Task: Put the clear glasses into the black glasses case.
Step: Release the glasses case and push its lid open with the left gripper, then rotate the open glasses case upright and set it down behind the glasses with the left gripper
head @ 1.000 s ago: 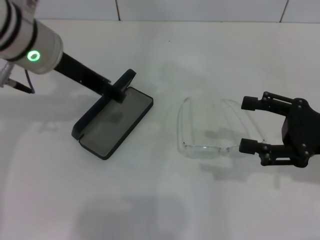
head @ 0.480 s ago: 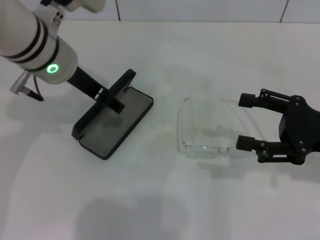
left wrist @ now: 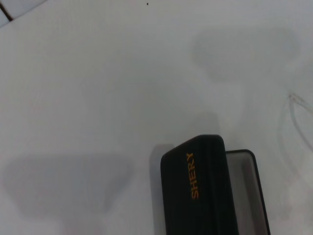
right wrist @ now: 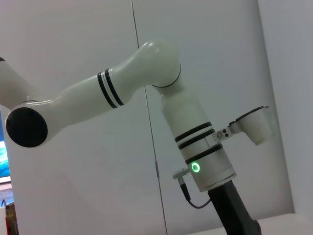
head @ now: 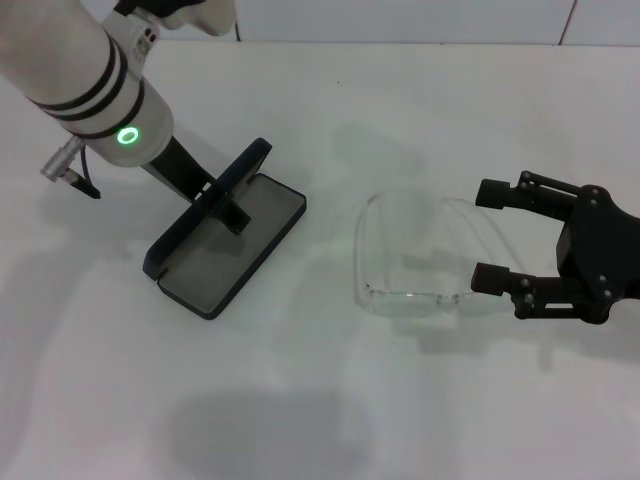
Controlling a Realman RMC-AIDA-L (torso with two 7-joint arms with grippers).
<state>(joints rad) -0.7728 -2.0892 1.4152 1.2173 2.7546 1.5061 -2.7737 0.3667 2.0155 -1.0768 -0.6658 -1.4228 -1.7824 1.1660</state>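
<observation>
- White and bare, the worktop (head: 420, 90) stretches wide on every side of the two task items, with a tiled wall at its far edge.
- Right end effector (head: 495, 235) is raised well above the worktop at the right of the clear glasses (head: 415, 255), its two black fingers spread apart and pointing toward them; one finger is in line with the front lens, the other with the far tip of the nearer temple arm.
- So the glasses lie ahead of those fingers, below them and apparently not yet gripped. Their lens runs left-right along the near side, and the temple arms reach away toward the wall.
- Black glasses case (head: 225, 245) lies well apart to the left, lid raised, grey lining exposed, its long axis running diagonally.
- Left end effector (head: 225, 195) is at the raised lid and seems to hold it open; I cannot tell its finger state.
- Right arm is clearly the nearer one for the pick; open worktop between glasses and case leaves a free carrying path.
</observation>
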